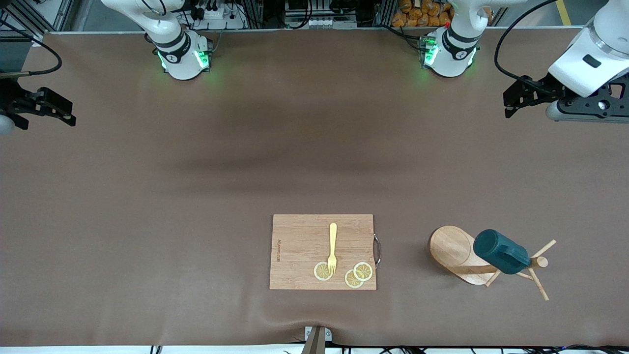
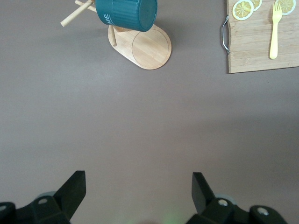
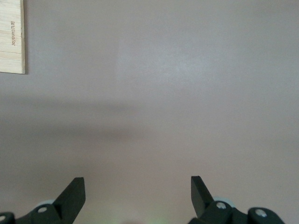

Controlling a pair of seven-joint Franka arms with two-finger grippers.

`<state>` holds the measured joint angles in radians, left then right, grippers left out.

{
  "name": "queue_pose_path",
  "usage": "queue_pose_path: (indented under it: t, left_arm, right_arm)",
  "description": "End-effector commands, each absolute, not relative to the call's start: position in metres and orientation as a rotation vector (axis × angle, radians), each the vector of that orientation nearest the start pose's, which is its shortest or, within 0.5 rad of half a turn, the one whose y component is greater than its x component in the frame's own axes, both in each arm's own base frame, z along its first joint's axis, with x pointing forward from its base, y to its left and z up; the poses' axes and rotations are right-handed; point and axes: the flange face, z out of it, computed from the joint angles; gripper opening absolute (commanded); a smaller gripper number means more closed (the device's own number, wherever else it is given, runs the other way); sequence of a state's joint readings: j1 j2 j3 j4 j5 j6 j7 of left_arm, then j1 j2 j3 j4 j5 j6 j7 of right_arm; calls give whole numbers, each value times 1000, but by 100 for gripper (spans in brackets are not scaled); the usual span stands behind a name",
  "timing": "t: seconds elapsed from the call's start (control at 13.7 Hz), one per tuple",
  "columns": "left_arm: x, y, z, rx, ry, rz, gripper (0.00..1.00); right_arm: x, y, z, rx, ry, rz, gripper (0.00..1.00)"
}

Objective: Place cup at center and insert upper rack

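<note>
You have both arms waiting high over the brown table (image 1: 147,196), each at its own end. Your left gripper (image 2: 138,193) hangs over bare table at the left arm's end, its two fingers spread wide apart with nothing between them. Your right gripper (image 3: 138,196) hangs over bare table at the right arm's end, and it is spread wide and holding nothing too. The cup (image 1: 501,251) is dark teal (you can see pale letters on its side in the left wrist view), and it sits tilted on the wooden mug tree (image 1: 454,248), up on the post and pegs above the oval base. The mug tree stands toward the left arm's end of the table, near the front camera. Beside it, toward the middle, lies a wooden cutting board (image 1: 300,246) with a yellow fork (image 1: 332,246) and three lemon slices (image 1: 362,271) on it.
</note>
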<state>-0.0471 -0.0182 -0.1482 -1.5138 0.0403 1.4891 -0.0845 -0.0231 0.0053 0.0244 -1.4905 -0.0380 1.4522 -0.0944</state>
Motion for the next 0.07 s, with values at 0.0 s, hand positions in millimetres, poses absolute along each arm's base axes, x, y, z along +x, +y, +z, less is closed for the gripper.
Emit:
queue_pose_path:
  t: [0.0]
  left_arm:
    - [534, -103, 659, -3112, 176, -5, 100]
  right_arm:
    - [536, -5, 653, -3160, -156, 58, 100]
